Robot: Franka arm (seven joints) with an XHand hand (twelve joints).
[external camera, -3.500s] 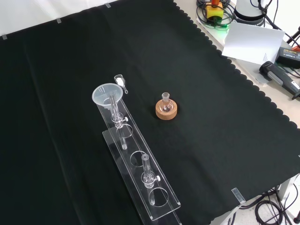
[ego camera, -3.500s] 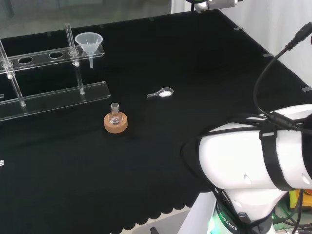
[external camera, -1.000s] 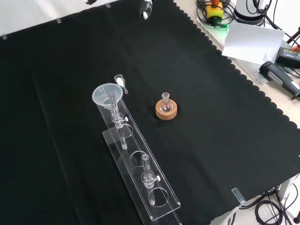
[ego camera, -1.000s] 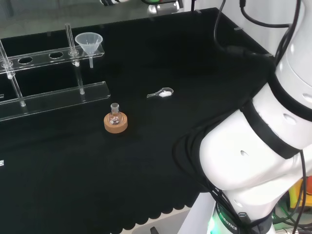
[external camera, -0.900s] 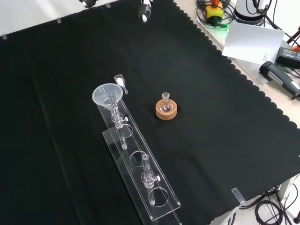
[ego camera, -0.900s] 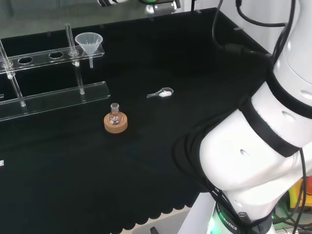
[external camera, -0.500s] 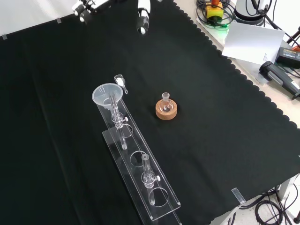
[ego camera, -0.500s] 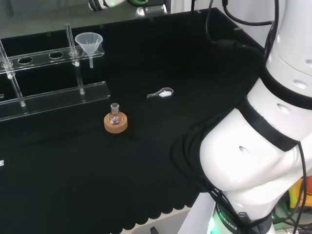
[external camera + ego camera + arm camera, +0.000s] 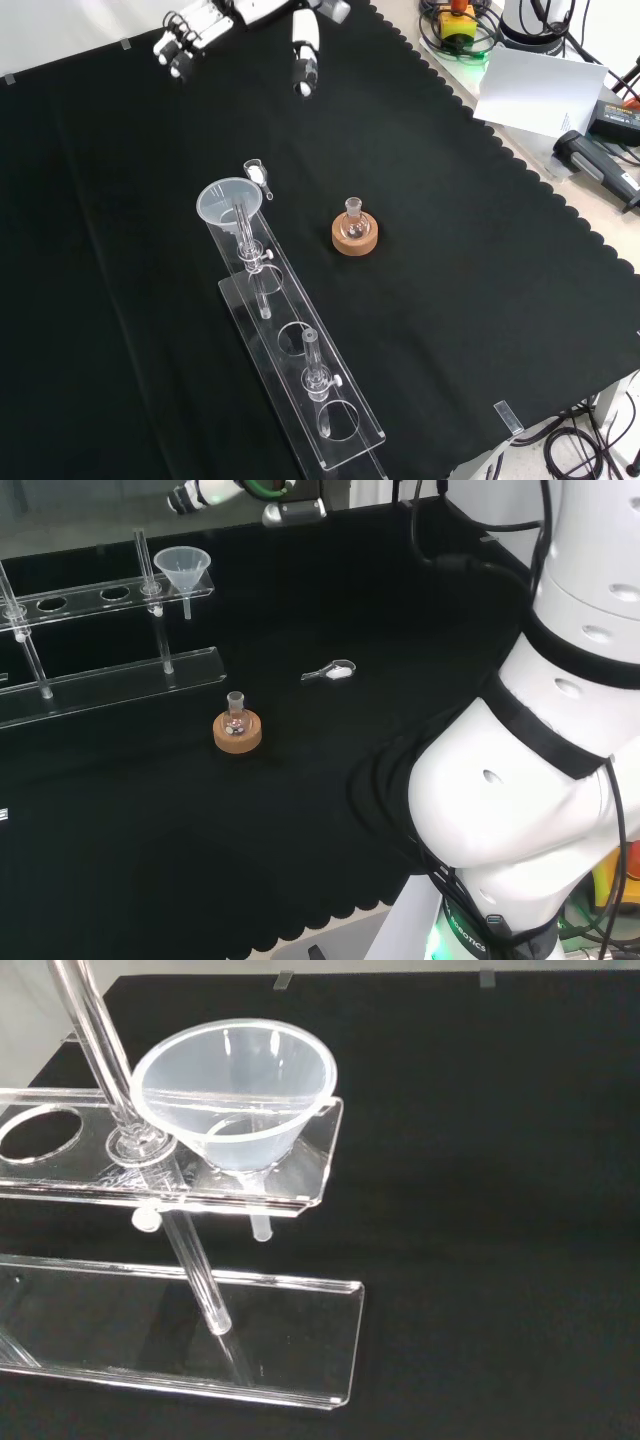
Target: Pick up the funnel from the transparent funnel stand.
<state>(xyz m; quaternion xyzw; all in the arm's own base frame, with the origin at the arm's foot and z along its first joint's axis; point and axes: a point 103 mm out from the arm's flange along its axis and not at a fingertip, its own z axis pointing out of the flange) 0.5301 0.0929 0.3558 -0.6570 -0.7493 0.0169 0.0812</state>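
A clear funnel sits upright in the end hole of the transparent stand, with its stem hanging through the upper plate. The hand hovers above the cloth, apart from the funnel, and comes in at the top edge of both the head and front views. Its fingers are straight and spread away from the thumb; it holds nothing. The wrist view looks at the funnel from close by.
A small flask on a cork ring stands near the stand. A little scoop with white powder lies by the funnel end. Two upright glass rods rise from the stand. Papers and devices lie beyond the cloth's scalloped edge.
The hand has come further into the head and front views, moving down toward the funnel end of the stand. The arm's links have swung. Nothing on the cloth has moved.
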